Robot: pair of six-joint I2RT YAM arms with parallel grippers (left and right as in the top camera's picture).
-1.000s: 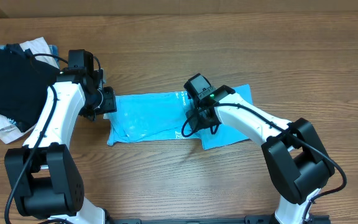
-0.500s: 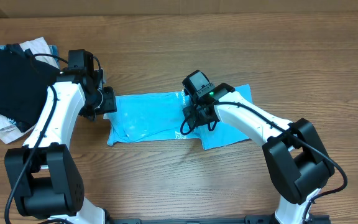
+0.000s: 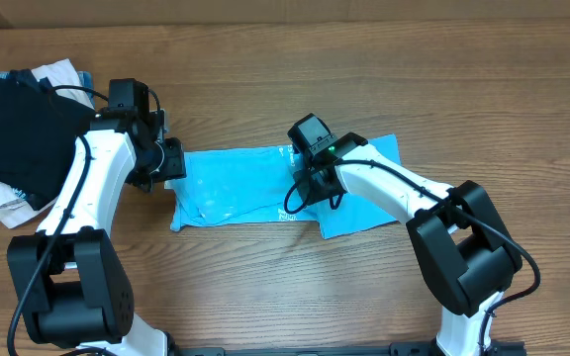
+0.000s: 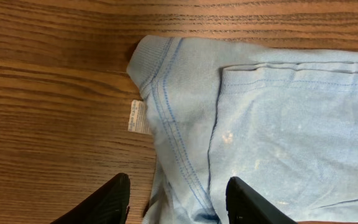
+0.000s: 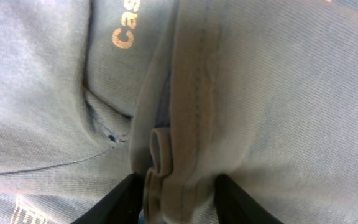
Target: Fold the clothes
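The clothes, a sky-blue T-shirt [image 3: 231,183], lie partly folded into a long band across the middle of the table, with a flap sticking out at the right [image 3: 369,213]. At the shirt's left end my left gripper [image 3: 171,163] stands open. Its fingers straddle the hemmed edge [image 4: 179,199] without pressing it, and a white label [image 4: 137,117] shows beside them. My right gripper [image 3: 300,193] is down on the shirt's middle. There its fingers [image 5: 178,199] are closing on a bunched ridge of fabric [image 5: 188,112], near orange lettering [image 5: 126,31].
A black folded garment [image 3: 13,129] lies on white and beige ones [image 3: 8,203] at the table's left edge, behind my left arm. Bare wooden table [image 3: 265,79] surrounds the shirt.
My right gripper has shifted slightly left and its fingers have partly closed around the raised fold. The left arm and gripper have not moved.
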